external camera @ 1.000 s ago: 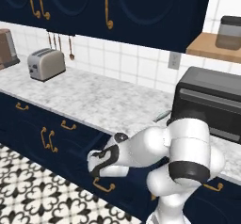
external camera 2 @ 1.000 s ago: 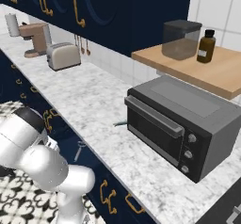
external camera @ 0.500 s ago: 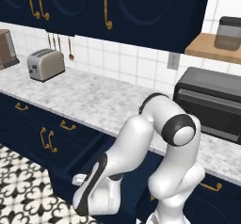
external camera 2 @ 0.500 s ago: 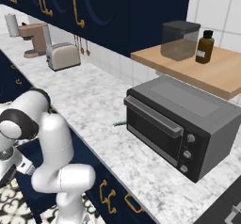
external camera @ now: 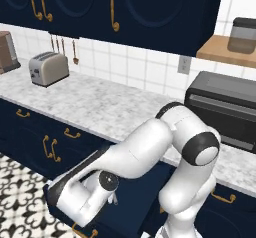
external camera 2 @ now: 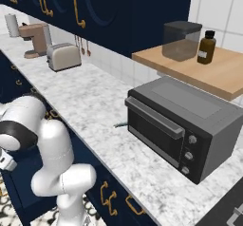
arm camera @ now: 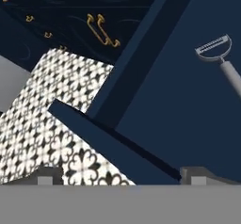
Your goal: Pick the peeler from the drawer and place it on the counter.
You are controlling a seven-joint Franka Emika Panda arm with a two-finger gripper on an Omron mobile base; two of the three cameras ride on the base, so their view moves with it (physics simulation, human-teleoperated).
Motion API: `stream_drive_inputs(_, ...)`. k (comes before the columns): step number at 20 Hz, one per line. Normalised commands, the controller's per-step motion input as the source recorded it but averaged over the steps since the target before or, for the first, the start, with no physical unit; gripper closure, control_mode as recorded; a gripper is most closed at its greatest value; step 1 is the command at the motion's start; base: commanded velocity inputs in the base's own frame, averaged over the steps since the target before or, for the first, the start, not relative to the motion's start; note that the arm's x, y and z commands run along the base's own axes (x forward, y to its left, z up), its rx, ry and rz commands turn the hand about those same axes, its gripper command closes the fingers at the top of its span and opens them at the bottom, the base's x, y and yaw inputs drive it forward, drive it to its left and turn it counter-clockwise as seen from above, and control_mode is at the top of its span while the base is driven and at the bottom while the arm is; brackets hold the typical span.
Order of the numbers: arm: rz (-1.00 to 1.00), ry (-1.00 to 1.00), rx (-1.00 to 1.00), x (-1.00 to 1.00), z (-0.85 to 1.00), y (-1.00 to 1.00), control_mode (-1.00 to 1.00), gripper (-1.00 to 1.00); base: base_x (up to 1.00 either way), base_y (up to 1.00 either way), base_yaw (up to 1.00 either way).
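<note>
The end effector (arm camera: 120,176) is held low over the open drawer (arm camera: 188,115), its two fingertips (arm camera: 44,175) spread wide apart with nothing between them and nothing touched. The peeler (arm camera: 221,58) is seen lying flat on the drawer's dark-blue floor, well apart from the fingertips. The counter (external camera: 100,104) is seen above the drawer, with a toaster (external camera: 48,68) at its far left.

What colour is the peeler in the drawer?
Silver-grey. The peeler shows best in the hand view, lying on the drawer's dark-blue inside.
</note>
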Motion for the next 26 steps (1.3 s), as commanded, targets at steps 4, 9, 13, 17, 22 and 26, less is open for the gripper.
stream_drive_inputs(4,0.0,-0.14,0.0,0.96,0.93,-0.18,-1.0,-1.0,0.0,0.0,0.0)
stream_drive_inputs(9,0.13,-0.11,-0.01,0.86,0.17,-0.59,-1.0,-1.0,0.0,0.0,0.0)
stream_drive_inputs(13,0.7,-0.18,-0.12,0.45,-0.14,-0.41,-1.0,-1.0,0.0,0.0,0.0)
stream_drive_inputs(17,0.73,-0.01,-0.29,-0.01,-0.42,-0.17,-1.0,-1.0,0.0,0.0,0.0)
stream_drive_inputs(22,0.21,0.23,-0.35,0.19,0.16,0.0,-1.0,-1.0,0.0,0.0,0.0)
stream_drive_inputs(26,0.0,0.4,-0.41,0.31,0.14,0.0,-1.0,-1.0,0.0,0.0,0.0)
